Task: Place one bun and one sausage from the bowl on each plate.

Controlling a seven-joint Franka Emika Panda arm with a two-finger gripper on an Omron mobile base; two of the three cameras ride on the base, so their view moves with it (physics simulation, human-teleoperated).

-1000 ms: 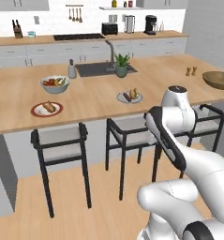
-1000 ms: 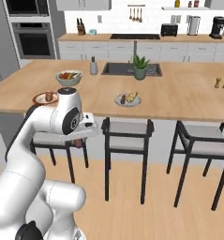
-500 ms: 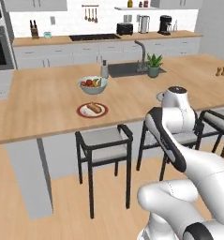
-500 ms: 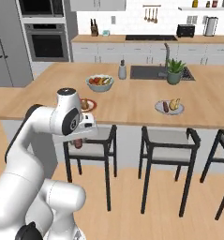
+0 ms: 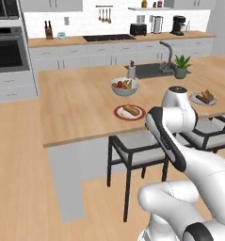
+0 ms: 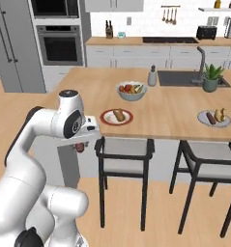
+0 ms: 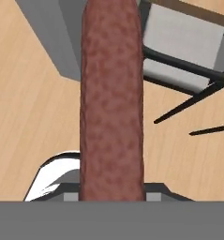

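My gripper (image 6: 80, 145) hangs below the island counter's front edge, left of the stools, shut on a reddish-brown sausage (image 7: 111, 93) that stands lengthwise up the middle of the hand view. A red-rimmed plate (image 5: 117, 113) (image 6: 105, 117) on the counter carries one bun (image 5: 130, 110) (image 6: 119, 115). Further right, a grey plate (image 5: 195, 99) (image 6: 202, 117) holds a bun (image 6: 220, 115) and a sausage (image 6: 210, 117). The bowl is out of view.
A white bowl of fruit (image 5: 124, 86) (image 6: 131, 90) stands behind the red-rimmed plate. Black stools (image 6: 122, 150) (image 5: 137, 150) line the island's front. A sink (image 6: 184, 77), a soap bottle (image 6: 152, 76) and a potted plant (image 6: 211, 77) sit toward the back right.
The base has driven left along the island, so the whole scene has slid right in both base views. The arm keeps its pose with the sausage in its grip.
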